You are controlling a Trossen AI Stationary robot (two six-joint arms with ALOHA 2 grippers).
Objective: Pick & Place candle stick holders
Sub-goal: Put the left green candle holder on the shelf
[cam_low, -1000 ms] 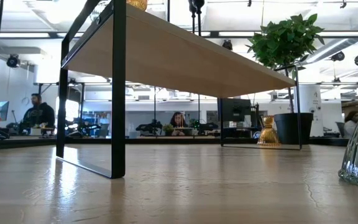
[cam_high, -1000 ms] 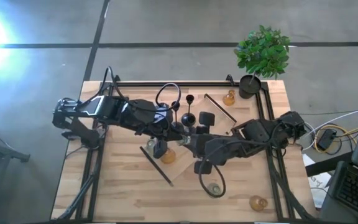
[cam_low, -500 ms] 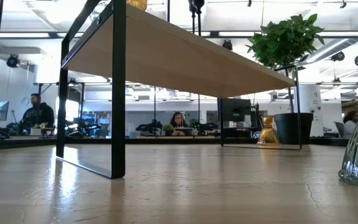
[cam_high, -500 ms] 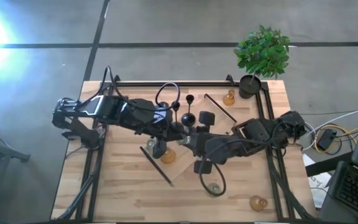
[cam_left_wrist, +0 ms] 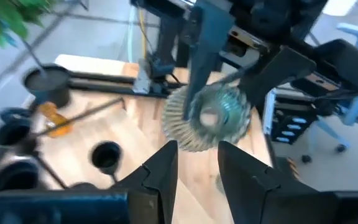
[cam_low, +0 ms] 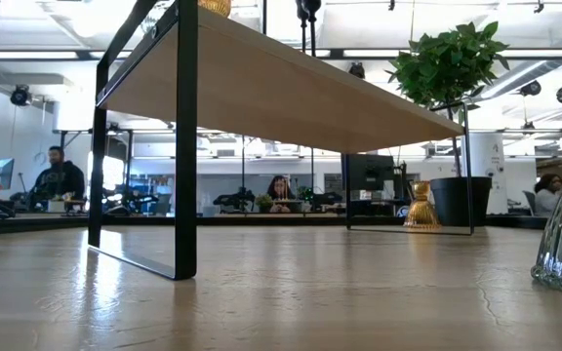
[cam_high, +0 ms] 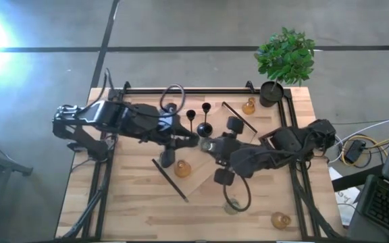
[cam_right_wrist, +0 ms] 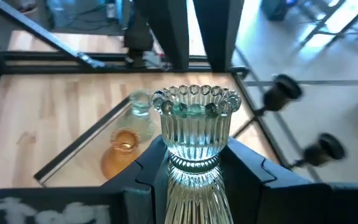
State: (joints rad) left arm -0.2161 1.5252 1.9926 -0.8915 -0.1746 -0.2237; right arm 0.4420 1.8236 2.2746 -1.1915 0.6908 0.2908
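A pale green ribbed glass candle stick holder hangs between my two grippers, over a raised wooden shelf. My right gripper is shut on it. My left gripper faces it from the table's left and is open; its fingertips stand just short of the holder's round end. Three black stemmed holders and an amber one stand on their bases on the shelf. My right gripper pinches the glass holder's ribbed body between its two fingers, below the beaded rim. It comes slanting down from the table's right. The holder is lifted clear of the shelf, and its beaded end points away from the gripper toward my left gripper.
A potted green plant stands at the far right corner, with an amber holder beside it. On the table near the front are a clear glass holder and an amber holder. A black frame rail runs along the edges.
My left arm has drawn back slightly toward the table's left edge, and both wrists have rolled a little. The glass holder now shows in the gap between the two grippers, still lifted over the shelf.
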